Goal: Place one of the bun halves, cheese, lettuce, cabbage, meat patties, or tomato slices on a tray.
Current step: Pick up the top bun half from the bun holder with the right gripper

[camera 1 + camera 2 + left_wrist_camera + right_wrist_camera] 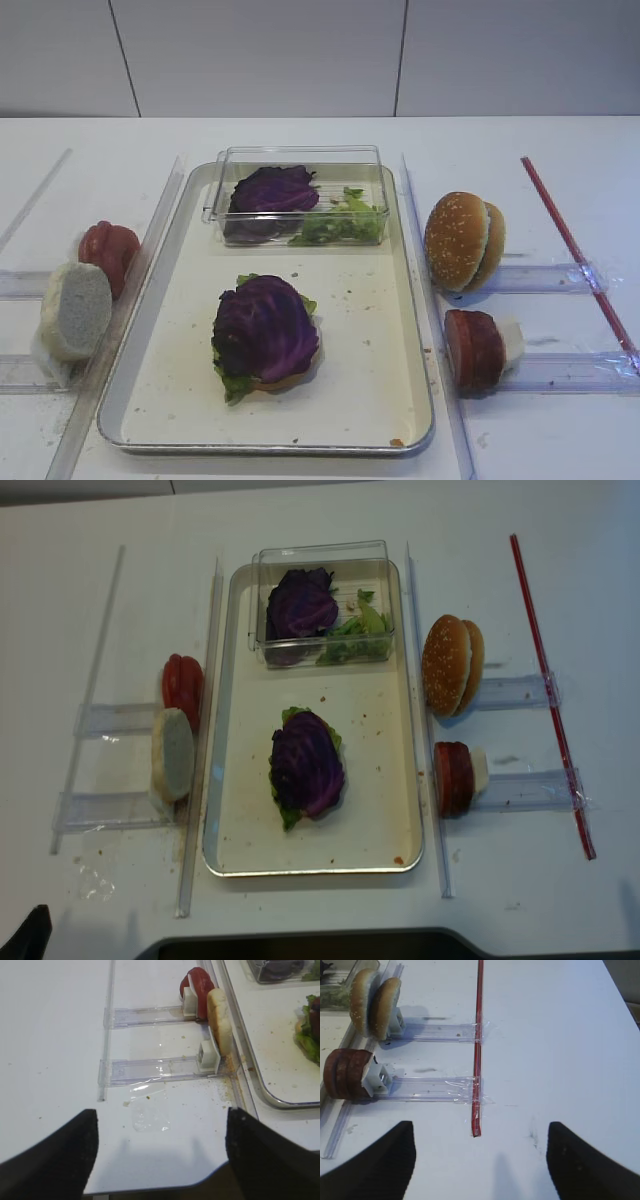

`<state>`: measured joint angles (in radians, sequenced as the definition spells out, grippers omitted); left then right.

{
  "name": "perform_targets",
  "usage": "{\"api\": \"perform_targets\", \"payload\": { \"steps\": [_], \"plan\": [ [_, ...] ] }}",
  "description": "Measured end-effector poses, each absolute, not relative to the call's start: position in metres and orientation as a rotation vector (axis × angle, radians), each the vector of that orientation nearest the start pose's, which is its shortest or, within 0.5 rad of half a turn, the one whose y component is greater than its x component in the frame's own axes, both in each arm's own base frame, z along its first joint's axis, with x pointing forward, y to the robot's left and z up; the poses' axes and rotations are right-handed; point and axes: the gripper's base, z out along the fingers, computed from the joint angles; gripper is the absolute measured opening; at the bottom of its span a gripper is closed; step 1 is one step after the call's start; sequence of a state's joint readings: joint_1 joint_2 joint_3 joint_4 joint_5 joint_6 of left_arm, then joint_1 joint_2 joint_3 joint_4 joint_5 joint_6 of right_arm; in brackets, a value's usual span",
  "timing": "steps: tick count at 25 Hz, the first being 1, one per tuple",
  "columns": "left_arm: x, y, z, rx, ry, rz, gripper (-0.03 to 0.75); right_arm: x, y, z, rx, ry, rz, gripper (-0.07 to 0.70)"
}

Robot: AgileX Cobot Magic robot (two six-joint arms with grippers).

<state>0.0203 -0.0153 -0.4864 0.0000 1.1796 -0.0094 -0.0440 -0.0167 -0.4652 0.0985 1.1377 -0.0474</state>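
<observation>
The right gripper point(479, 1160) hangs over bare white tabletop point(560, 1050) with its two dark fingers point(375, 1160) spread wide and nothing between them. Just ahead of it lies the near end of a thin red rod point(478, 1035) taped across two clear plastic rails point(427, 1088). At the far end of those rails stand, on edge, the thick reddish-brown round meat patties point(346, 1073) and, beyond them, the domed golden-brown sesame-seeded bun top point(364, 1001) leaning against a smoother seedless brown bun half point(385, 1007).

The left gripper point(160, 1160) likewise has its dark fingers point(52, 1160) set far apart, holding nothing, over the near table edge. Ahead of it, on two more clear rails point(150, 1067), stand a pale bread-like slice point(220, 1020) and red tomato slices point(200, 987), beside the rim of the large shallow cream tray with a silvery rim point(270, 1100).

In the overhead view the tray point(380, 400) carries a stack in its middle: a dark purple crinkled cabbage leaf point(265, 328) on top of frilly green lettuce point(235, 385), with a brown base just visible beneath. At the tray's far end sits a small clear plastic box point(300, 160) holding more purple cabbage point(272, 190) and more green lettuce point(340, 225). The sesame bun top point(457, 240) and the patties point(475, 348) remain off the tray, to its right.
</observation>
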Motion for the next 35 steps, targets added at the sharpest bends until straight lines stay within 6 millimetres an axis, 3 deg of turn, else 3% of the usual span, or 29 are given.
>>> {"api": "perform_targets", "payload": {
  "steps": [35],
  "plan": [
    [-0.0111, -0.0002, 0.2641, -0.034, 2.161, 0.005, 0.489, -0.0068, 0.0087, 0.2618, -0.008, 2.136, 0.073, 0.556]
  ]
}}
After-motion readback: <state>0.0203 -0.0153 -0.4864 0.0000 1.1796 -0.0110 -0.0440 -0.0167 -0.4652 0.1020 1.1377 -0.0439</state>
